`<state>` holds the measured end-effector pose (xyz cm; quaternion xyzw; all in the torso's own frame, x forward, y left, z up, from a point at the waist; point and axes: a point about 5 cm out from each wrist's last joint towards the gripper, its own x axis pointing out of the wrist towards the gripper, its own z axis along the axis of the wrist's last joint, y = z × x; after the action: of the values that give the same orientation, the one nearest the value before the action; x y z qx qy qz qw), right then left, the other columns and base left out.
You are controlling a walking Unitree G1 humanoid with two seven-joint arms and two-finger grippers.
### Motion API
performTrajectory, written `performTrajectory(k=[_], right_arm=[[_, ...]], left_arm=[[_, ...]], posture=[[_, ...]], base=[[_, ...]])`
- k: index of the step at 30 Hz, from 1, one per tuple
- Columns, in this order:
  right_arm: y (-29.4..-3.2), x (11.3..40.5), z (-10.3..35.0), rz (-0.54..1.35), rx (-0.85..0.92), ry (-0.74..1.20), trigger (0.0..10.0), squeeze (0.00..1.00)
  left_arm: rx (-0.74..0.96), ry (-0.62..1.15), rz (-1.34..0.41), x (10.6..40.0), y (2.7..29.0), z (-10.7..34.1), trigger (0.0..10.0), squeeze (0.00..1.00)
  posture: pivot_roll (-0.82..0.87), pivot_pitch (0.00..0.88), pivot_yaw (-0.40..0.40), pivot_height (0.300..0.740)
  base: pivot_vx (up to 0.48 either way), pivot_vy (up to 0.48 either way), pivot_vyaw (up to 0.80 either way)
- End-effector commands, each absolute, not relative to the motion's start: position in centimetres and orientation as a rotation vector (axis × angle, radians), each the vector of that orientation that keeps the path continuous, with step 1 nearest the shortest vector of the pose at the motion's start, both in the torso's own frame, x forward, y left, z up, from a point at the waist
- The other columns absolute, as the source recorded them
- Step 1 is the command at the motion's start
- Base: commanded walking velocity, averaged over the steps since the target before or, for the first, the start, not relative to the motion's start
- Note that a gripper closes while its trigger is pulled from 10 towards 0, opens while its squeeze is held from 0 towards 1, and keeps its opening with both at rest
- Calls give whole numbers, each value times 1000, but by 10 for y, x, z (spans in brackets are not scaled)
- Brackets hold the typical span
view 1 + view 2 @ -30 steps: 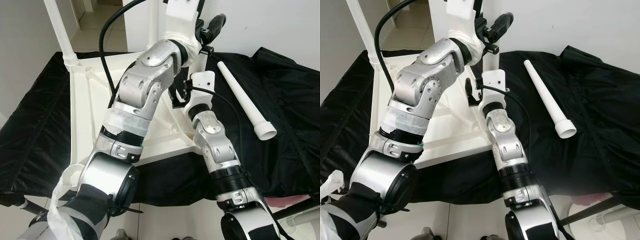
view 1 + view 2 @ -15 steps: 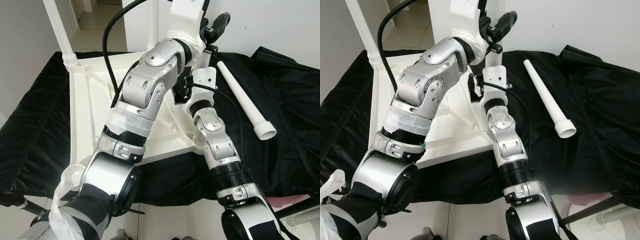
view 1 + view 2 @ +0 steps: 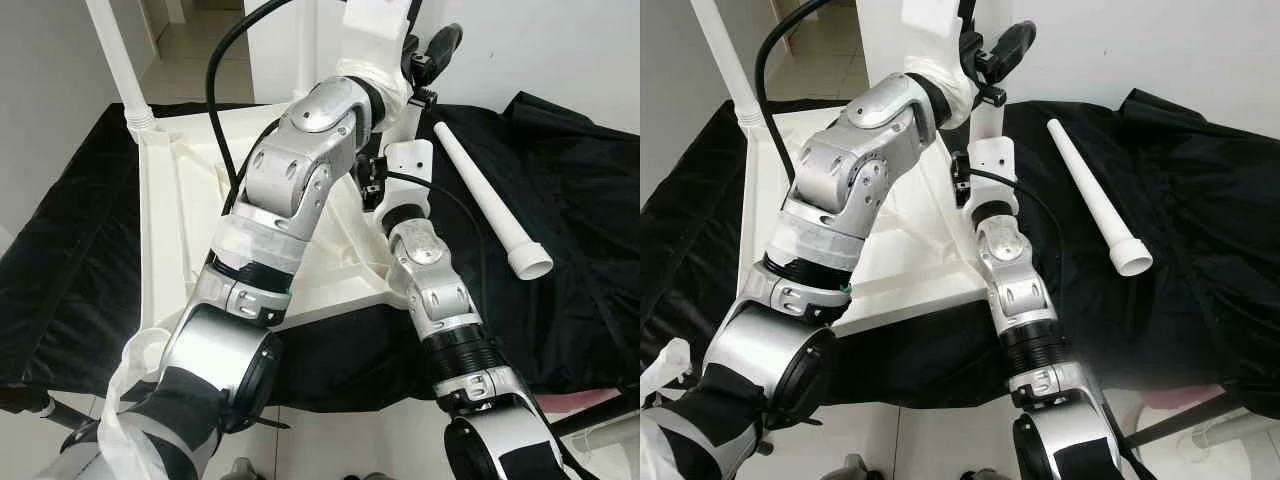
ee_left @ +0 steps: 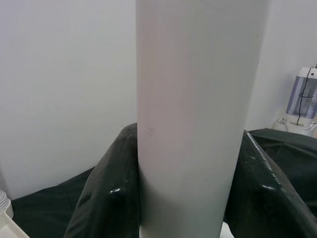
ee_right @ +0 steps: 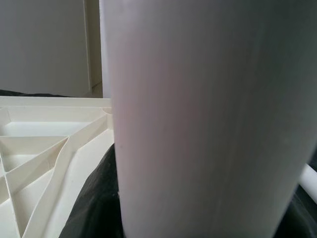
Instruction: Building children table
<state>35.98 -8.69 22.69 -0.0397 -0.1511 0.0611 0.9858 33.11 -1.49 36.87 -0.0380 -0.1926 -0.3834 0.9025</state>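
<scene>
A white children's table top (image 3: 180, 200) lies upside down on a black cloth. One white leg (image 3: 115, 50) stands upright in its far left corner. A second table leg (image 3: 985, 120) stands upright at the near right corner. My left gripper (image 3: 990, 60) is shut on this leg high up; the left wrist view has the leg (image 4: 198, 124) squeezed between both black fingers (image 4: 106, 198). My right gripper (image 3: 372, 185) is lower down, right against the same leg, which looms large (image 5: 208, 119) beside the ribbed underside (image 5: 49, 139). A third, loose leg (image 3: 490, 200) lies on the cloth to the right.
The black cloth (image 3: 70, 250) covers a low surface whose front edge drops to a tiled floor. A white wall stands close behind. A black cable (image 3: 215, 90) loops over the table top. A small white appliance (image 4: 303, 99) stands by the wall.
My right gripper has stayed almost still near the base of the upright leg. The left arm has stayed almost still while holding the leg.
</scene>
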Motion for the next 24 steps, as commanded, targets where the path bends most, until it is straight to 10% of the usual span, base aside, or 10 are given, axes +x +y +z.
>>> performTrajectory(k=[1, 12, 13, 20, 21, 24], right_arm=[[-84, 360, 219, 128, -81, -270, 0, 0], [-86, 361, 219, 121, -74, -262, 0, 0], [-87, 362, 218, 107, -63, -256, 10000, 0], [-92, 362, 216, 87, -25, -232, 10000, 0], [-93, 361, 214, 82, -21, -226, 10000, 0], [-94, 361, 213, 78, -17, -221, 10000, 0]], left_arm=[[-63, -456, -797, 323, -18, 379, 10000, 0], [-24, -507, -835, 318, -20, 380, 10000, 0], [-92, -500, -859, 316, -19, 379, 10000, 1000], [-135, -535, -954, 306, -17, 381, 10000, 1000], [-128, -553, -966, 305, -15, 381, 10000, 24], [-124, -569, -976, 303, -13, 382, 10000, 0]], posture=[[-63, 54, -3, 740], [-61, 44, -10, 740], [-61, 39, -11, 740], [-59, 30, -10, 740], [-60, 26, -10, 740], [-60, 24, -10, 740]], base=[[0, 0, 0], [0, 0, 0], [0, 0, 0], [0, 0, 0], [0, 0, 0], [0, 0, 0]])
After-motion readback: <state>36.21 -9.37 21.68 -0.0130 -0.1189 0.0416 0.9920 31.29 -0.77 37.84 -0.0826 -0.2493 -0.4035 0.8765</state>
